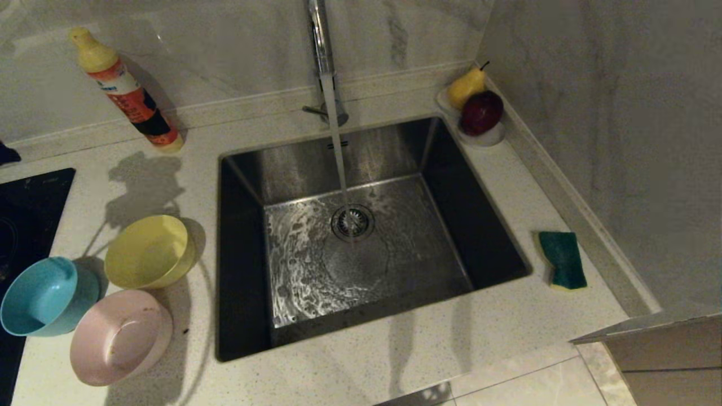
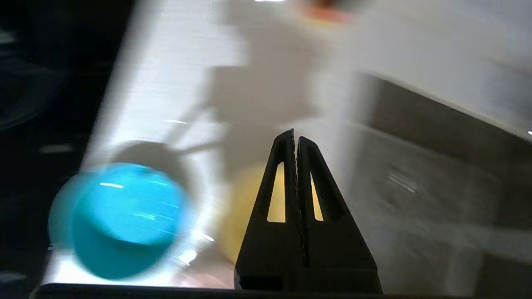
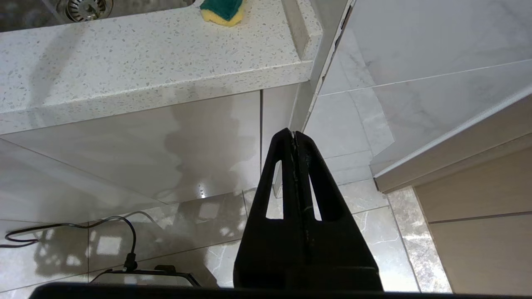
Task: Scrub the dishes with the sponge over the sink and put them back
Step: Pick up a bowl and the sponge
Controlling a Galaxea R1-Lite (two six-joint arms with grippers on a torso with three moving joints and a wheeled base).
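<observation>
Left of the sink, dishes: three bowls on the speckled countertop, close together.
Yellow bowl: nearest the basin, standing upright, at 12 o'clock of the pink one.
Light blue bowl: at 9 o'clock of the yellow one, at the edge of the black cooktop.
Pink bowl: brownish smears inside, just beside both others.
Left gripper: fingers pressed together, holding nothing, above the counter; yellow bowl shows behind the fingers, blue bowl off to one side.
Sponge: green face up, at 3 o'clock of the sink, well apart from both grippers.
Sink: water runs from the tap onto the drain strainer.
Right gripper: pressed together, empty, parked above counter height in front of the cabinet.
Back corner: detergent bottle at 10 o'clock of the sink; pear and red apple at 2 o'clock.
</observation>
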